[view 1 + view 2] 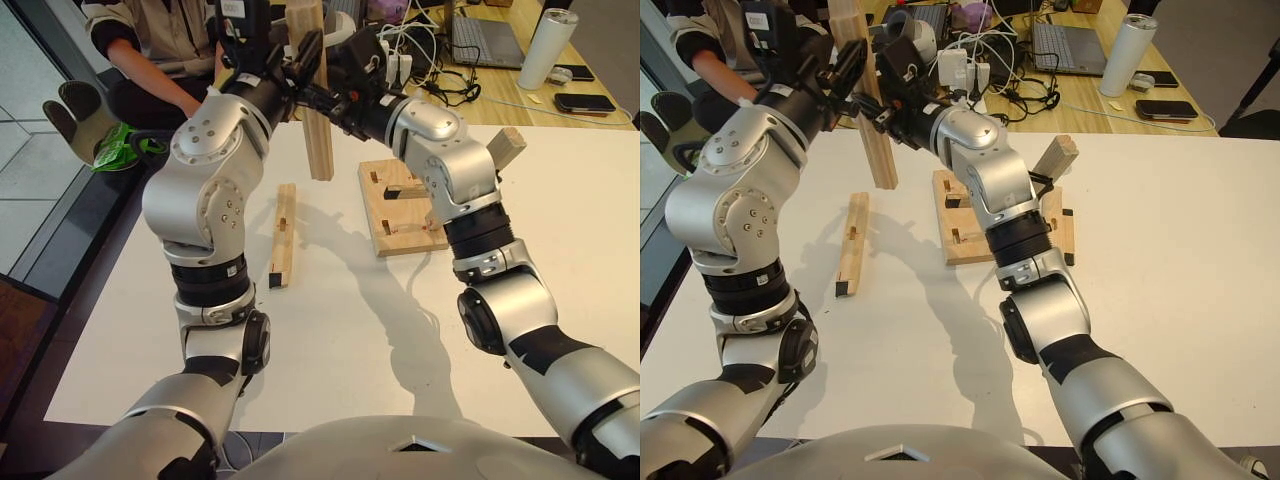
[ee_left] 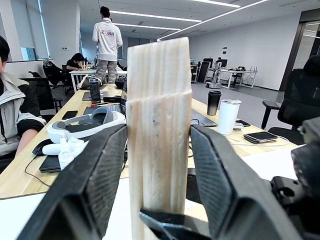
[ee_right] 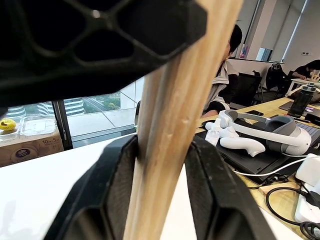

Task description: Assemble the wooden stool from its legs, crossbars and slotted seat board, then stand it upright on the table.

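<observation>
Clamped tight: my left end effector [image 2: 159,131] and right end effector [image 3: 160,165] both grip one leg [image 1: 319,140], held upright above the desk [image 1: 350,330]. My right arm hides part of the one seat board [image 1: 400,238]. A second leg [image 1: 283,235] lies flat nearby. A third piece [image 1: 507,147] pokes up behind my forearm, mostly hidden.

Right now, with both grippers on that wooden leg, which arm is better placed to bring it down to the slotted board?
Probably the right. Both the right gripper and left gripper clamp the leg above the table, but the seat board lies under the right forearm, away from the left arm.
</observation>
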Robot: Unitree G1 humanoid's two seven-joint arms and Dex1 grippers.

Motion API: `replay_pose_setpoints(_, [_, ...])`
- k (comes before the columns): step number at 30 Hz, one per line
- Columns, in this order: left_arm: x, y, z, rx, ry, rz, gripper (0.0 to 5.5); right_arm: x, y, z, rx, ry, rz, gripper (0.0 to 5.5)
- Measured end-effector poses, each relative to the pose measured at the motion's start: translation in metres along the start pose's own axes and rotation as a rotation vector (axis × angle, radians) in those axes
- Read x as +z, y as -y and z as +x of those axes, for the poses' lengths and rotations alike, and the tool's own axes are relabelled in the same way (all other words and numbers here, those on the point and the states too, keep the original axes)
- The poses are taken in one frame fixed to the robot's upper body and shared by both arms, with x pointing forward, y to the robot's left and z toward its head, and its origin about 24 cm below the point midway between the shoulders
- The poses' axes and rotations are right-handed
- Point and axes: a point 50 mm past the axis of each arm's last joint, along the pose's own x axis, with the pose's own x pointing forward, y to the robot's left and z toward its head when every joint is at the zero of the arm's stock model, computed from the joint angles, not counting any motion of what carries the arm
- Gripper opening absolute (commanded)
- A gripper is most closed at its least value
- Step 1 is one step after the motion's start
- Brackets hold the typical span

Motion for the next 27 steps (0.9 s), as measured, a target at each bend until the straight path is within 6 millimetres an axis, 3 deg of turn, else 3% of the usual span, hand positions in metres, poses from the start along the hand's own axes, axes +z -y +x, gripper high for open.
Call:
replay_pose_setpoints(9, [0.001,0.0,0.0,-0.005,0.003,0.002,2.05,0.001,0.0,-0.002,0.011,0.004,0.028,1.24])
replay_pose_setpoints(12, [0.005,-0.004,0.0,0.019,0.044,0.049,2.76,0.0,0.002,-0.002,0.011,0.007,0.047,1.01])
replay_pose_setpoints(16, [0.02,-0.018,-0.004,0.078,0.152,0.243,3.31,-0.004,0.013,-0.006,-0.023,0.0,0.098,1.0])
replay_pose_setpoints(20, [0.018,-0.029,-0.003,0.124,0.173,0.366,3.62,-0.005,0.026,-0.012,-0.067,0.001,0.124,1.0])
replay_pose_setpoints(24, [0.022,-0.054,-0.01,0.261,0.252,0.798,3.62,0.012,0.042,-0.017,-0.126,0.077,0.271,1.0])
replay_pose_setpoints(27, [0.023,-0.059,-0.016,0.295,0.386,1.23,3.62,0.031,0.05,-0.018,-0.135,0.139,0.405,1.0])
